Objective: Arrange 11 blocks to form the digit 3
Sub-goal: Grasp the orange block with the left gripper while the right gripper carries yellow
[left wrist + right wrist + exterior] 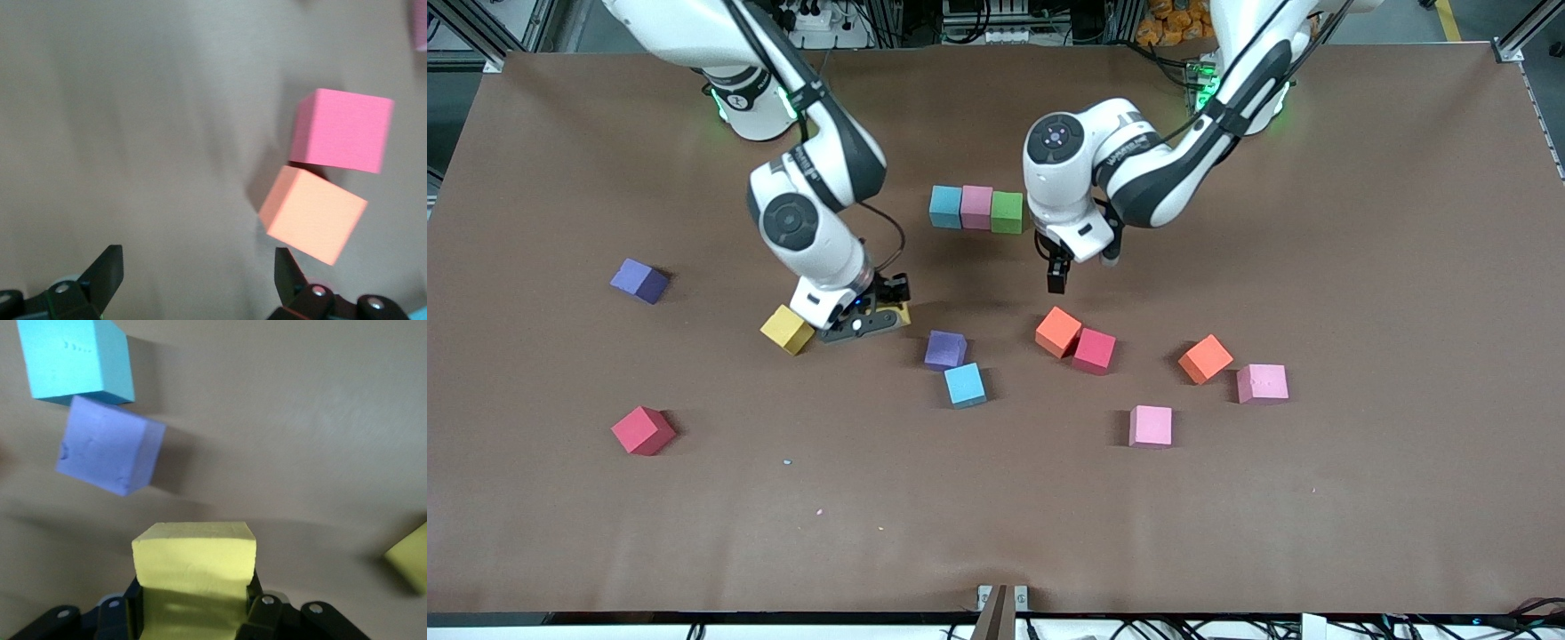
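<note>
Right gripper (193, 613) is clamped on a yellow block (194, 568), low over the table (996, 516) beside a second yellow block (787, 329). Left gripper (198, 280) hangs wide open and empty above bare table near the orange block (312, 215). Farthest back, blue (945, 206), pink (976, 207) and green (1007, 212) blocks form a touching row.

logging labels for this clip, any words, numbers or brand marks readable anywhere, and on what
Left arm: a line of lettering on the white link, too small to read.
Right arm: the same kind of lettering, also unreadable.
Blocks, such as the yellow block in the right gripper: plain faces, no text.
</note>
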You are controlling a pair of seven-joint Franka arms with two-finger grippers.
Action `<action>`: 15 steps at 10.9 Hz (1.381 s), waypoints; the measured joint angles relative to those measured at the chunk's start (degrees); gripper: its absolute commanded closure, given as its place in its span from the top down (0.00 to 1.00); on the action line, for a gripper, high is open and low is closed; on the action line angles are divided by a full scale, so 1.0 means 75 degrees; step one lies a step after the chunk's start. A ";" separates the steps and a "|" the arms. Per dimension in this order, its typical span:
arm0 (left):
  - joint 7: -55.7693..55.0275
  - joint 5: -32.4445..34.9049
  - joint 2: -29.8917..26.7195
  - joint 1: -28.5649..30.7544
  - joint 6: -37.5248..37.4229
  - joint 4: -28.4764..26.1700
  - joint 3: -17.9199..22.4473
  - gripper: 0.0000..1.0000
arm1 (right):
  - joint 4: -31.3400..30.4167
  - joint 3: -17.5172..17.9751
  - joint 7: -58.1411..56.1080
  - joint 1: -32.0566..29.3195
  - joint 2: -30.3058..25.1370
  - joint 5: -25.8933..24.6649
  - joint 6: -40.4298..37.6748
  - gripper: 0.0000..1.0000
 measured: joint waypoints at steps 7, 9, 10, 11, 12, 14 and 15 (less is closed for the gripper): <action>0.3500 0.0006 0.1243 0.0181 0.0020 0.1272 0.0039 1.00 | -0.1269 0.0037 0.2325 0.0861 -0.0488 0.0372 0.1247 0.00; 0.3904 0.0006 0.1357 0.0400 0.0020 0.1476 0.0043 1.00 | -0.1473 0.0039 0.2620 0.1056 -0.0498 0.0389 0.1525 0.00; 0.3943 0.0006 0.1414 0.0455 0.0036 0.1491 0.0043 1.00 | -0.1603 0.0038 0.2656 0.1117 -0.0499 0.0405 0.1652 0.00; 0.3942 0.0006 0.1503 0.0452 0.0168 0.1490 0.0064 1.00 | -0.1708 0.0038 0.2707 0.1169 -0.0499 0.0409 0.1701 0.00; 0.3941 0.0006 0.1594 0.0423 0.0386 0.1492 0.0130 1.00 | -0.1787 0.0039 0.2808 0.1238 -0.0500 0.0409 0.1729 0.00; 0.3941 0.0006 0.1751 0.0392 0.0620 0.1494 0.0252 1.00 | -0.1871 0.0040 0.3079 0.1400 -0.0501 0.0411 0.1815 0.00; 0.3941 0.0006 0.1810 0.0389 0.0675 0.1496 0.0266 1.00 | -0.1937 0.0041 0.3194 0.1476 -0.0501 0.0411 0.1922 0.00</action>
